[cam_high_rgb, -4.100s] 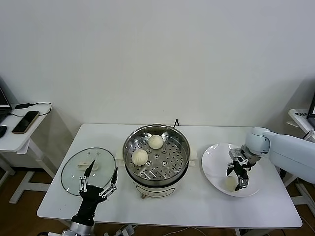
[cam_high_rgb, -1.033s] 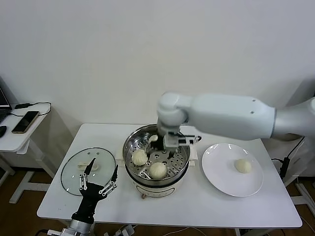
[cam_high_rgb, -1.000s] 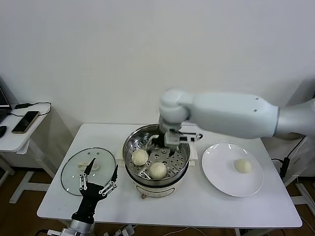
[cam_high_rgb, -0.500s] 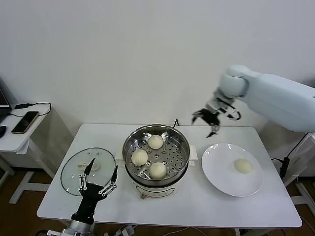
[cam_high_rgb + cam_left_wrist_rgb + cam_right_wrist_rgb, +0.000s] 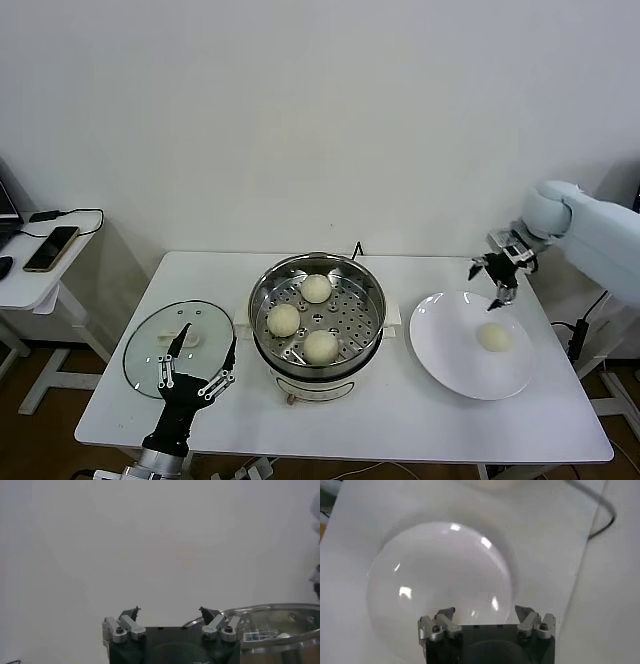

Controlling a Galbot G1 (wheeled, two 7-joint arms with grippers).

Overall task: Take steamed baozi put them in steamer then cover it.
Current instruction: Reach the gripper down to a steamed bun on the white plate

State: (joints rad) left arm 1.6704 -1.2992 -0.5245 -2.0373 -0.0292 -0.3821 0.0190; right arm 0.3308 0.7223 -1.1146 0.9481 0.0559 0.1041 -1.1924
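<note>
Nearest the robot, the left gripper (image 5: 196, 372) waits at the table's front left corner, fingers spread and holding nothing, its tips just in front of the cover (image 5: 178, 347). The cover lies flat on the table (image 5: 400, 420), left of the steamer (image 5: 318, 322), with its pale handle up. The left wrist view shows the same spread fingers (image 5: 131, 614) with the steamer's steel rim (image 5: 280, 611) off beyond them.

In the middle of the table, the steamer holds three baozi on its perforated tray: one at the front (image 5: 320, 346), one on the left (image 5: 284, 319), one at the back (image 5: 316, 288). The tray's right half is bare.

The fourth baozi (image 5: 494, 337) sits alone on the white plate (image 5: 448, 360), right of the steamer. This is the one the next move turns on. The right gripper (image 5: 497, 271) hangs in the air above the plate's far edge, open and empty, fingers pointing down. The bun lies nearer the robot than the gripper and below it, almost in line with it across the table. So the reach is a short pull back and a drop. The bun is round, with no long axis to line up on, so any finger angle should serve. The right arm is plainly the nearer; the left is well apart, across the steamer.

The right wrist view looks down on the plate (image 5: 440, 580) past open fingers (image 5: 525, 611); the bun itself is not in that view
</note>
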